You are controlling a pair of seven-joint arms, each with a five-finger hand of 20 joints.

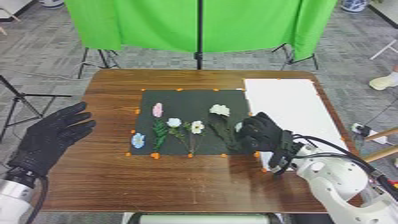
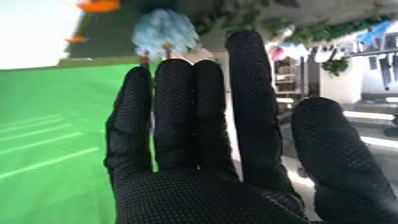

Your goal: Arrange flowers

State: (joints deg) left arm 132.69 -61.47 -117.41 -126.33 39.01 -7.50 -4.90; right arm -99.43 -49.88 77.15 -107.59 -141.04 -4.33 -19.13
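Note:
In the head view my right hand (image 1: pixel 259 132) is over the dark mat's (image 1: pixel 182 95) right edge, beside a stemmed white flower (image 1: pixel 218 110). A small pale bloom (image 1: pixel 238 126) peeks out at its left side. Farther left lie a pink flower (image 1: pixel 157 109), two white flowers (image 1: pixel 173 122) and a light blue one (image 1: pixel 138 140). My left hand (image 1: pixel 53 132) hangs open at the table's left edge. In the right wrist view my right hand (image 2: pixel 191 125) has straight fingers, with a pale blue-white bloom (image 2: pixel 166 32) just beyond the tips; whether they touch is unclear.
A white sheet (image 1: pixel 289 107) covers the right side of the brown table (image 1: pixel 178 185). Orange markers (image 1: pixel 155 155) dot the mat's border. Behind the table, a green cloth (image 1: pixel 142 25) hangs from a stand.

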